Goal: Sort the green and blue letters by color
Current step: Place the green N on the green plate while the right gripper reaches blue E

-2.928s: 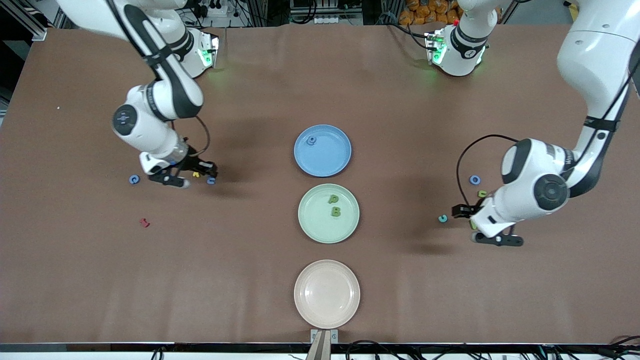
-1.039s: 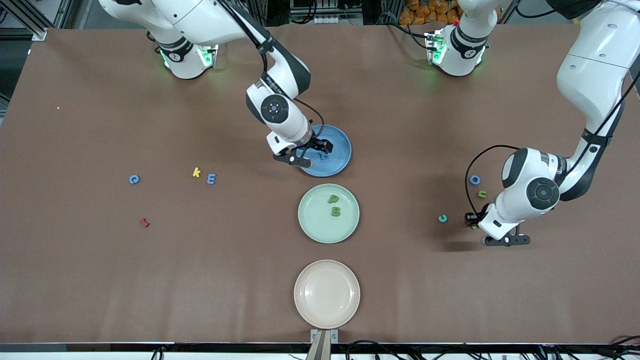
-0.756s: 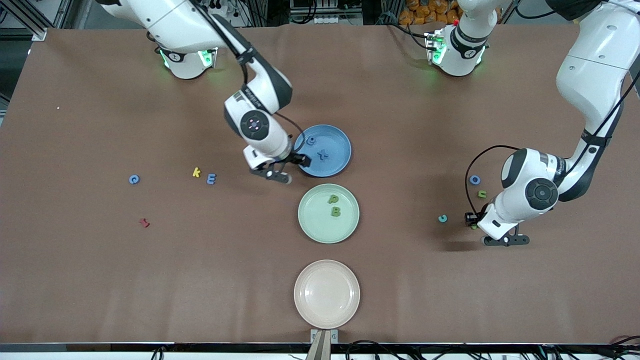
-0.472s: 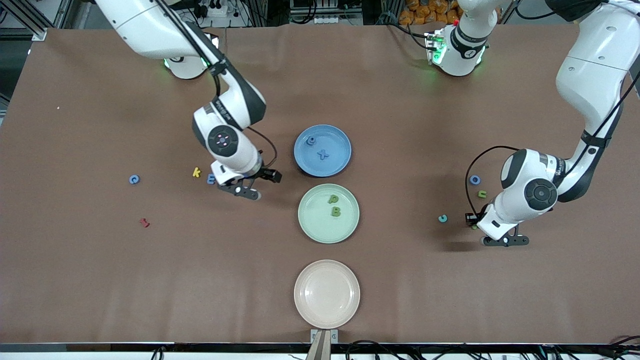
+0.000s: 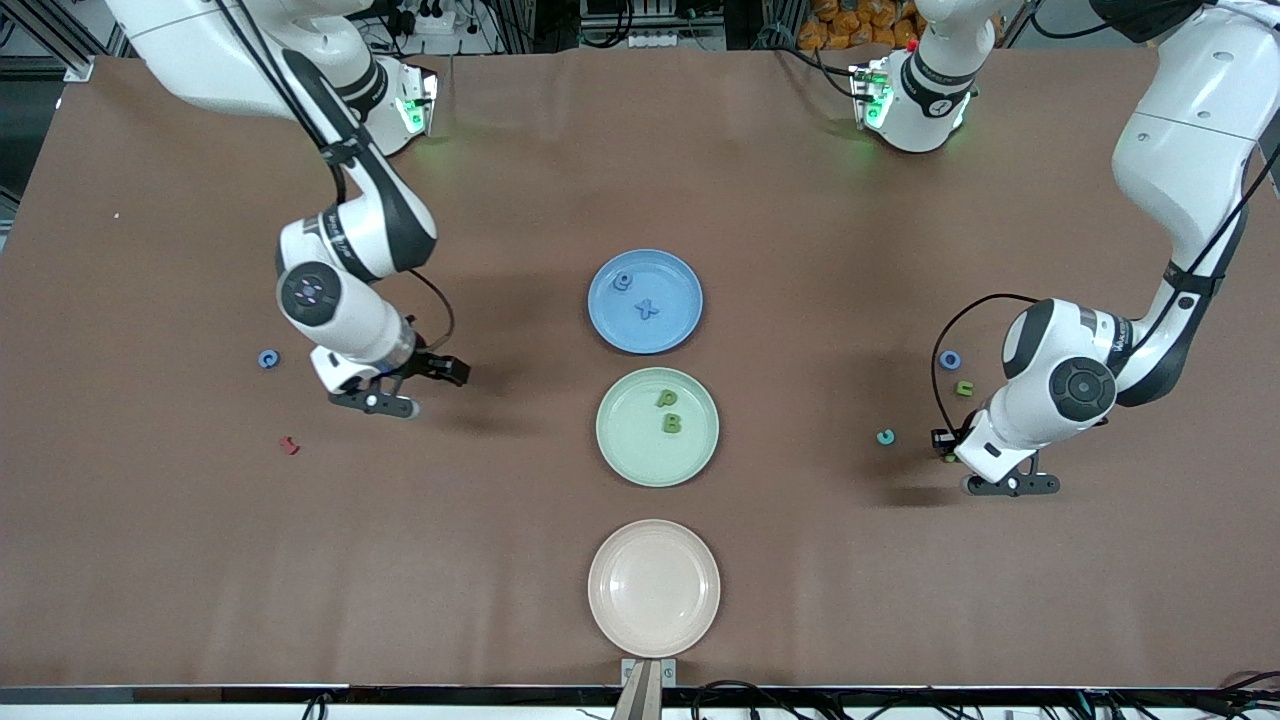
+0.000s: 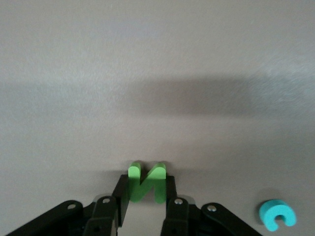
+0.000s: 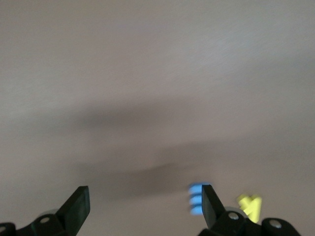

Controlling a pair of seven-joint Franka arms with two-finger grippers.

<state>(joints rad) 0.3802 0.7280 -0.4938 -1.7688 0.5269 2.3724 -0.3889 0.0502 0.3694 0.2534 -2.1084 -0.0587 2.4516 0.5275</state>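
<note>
My left tool (image 6: 145,209) pinches a chunky green letter (image 6: 146,182), hidden in front view; a teal c-shaped letter (image 6: 276,215) lies near. My right tool (image 7: 142,206) hangs spread above the blue E-shaped letter (image 7: 196,198) and yellow k-shaped letter (image 7: 250,206).

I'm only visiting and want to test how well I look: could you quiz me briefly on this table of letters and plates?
1. How many small blue letters lie in the round blue plate?
2. True or false: the pale pink plate, nearest the front camera, holds a letter.
3. What are the fingers of the left gripper shut on? A: a chunky green letter. B: a yellow ball. C: nothing.
Key: 1 two; 2 false; 3 A.
</note>
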